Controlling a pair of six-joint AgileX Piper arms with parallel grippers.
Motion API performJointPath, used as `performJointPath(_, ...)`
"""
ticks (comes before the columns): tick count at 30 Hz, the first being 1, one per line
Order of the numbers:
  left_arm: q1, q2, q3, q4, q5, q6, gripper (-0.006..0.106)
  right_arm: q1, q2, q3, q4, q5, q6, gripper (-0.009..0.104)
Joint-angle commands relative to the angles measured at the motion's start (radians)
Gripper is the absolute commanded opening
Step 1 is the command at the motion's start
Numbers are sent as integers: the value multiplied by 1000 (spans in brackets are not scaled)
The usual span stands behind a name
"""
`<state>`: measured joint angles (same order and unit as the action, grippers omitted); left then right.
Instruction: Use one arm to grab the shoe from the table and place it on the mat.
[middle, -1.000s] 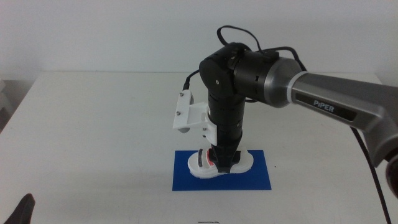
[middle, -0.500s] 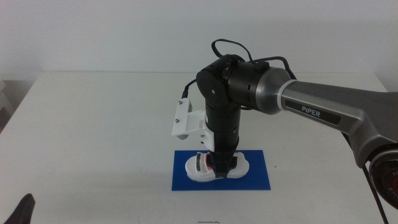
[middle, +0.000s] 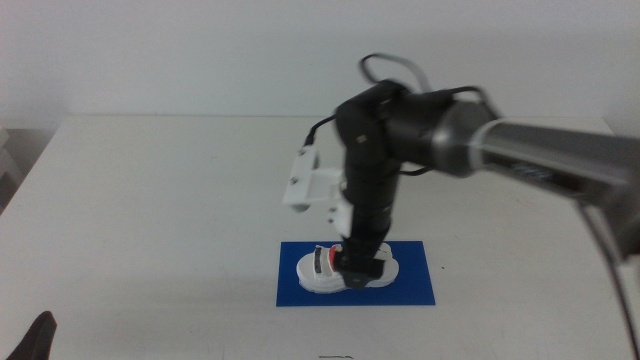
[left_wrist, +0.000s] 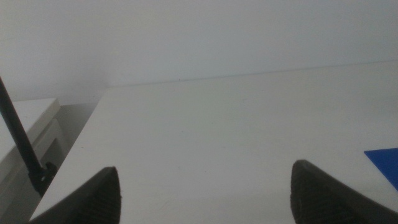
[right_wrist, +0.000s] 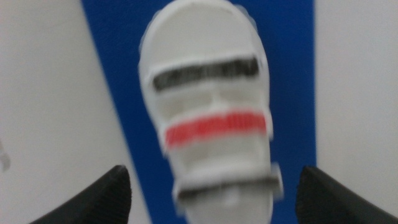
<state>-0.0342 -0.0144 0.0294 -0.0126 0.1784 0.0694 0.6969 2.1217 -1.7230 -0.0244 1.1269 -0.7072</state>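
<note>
The white shoe (middle: 318, 272), with black and red straps, lies flat on the blue mat (middle: 410, 285) near the table's front middle. My right gripper (middle: 358, 264) hangs just over the shoe's middle, coming down from the arm on the right. In the right wrist view the shoe (right_wrist: 208, 124) lies on the mat (right_wrist: 112, 37) between the two jaws of the right gripper (right_wrist: 214, 199). They stand wide apart, clear of its sides. The picture is blurred by motion. My left gripper (left_wrist: 208, 199) is open and waits at the front left corner (middle: 35, 338).
The white table (middle: 150, 200) stretches around the mat on all sides. Its left edge, with a dark cable (left_wrist: 22, 149) beside it, shows in the left wrist view. A corner of the mat (left_wrist: 385, 158) shows there too.
The right arm has shifted a little down and now shows motion blur. The shoe has shifted slightly left and toward the front on the mat.
</note>
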Motion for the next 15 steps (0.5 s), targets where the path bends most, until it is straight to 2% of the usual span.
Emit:
performJointPath(1, -4, -19, -3, -9, -83, -15, 94, -36, -167, 61, 32, -69, 12, 80)
performJointPath(5, -4, -19, -3, -9, -83, -15, 94, -107, -414, 339, 84, -286, 129, 80)
performJointPath(7, -4, -19, -3, -9, -83, -15, 94, -159, -556, 492, 98, -421, 240, 80)
performJointPath(12, -4, -19, -3, -9, -83, -15, 94, -295, -896, 792, 70, -697, 507, 79)
performJointPath(15, -4, -19, -3, -9, -83, -15, 94, -366, -1098, 960, 64, -831, 614, 79)
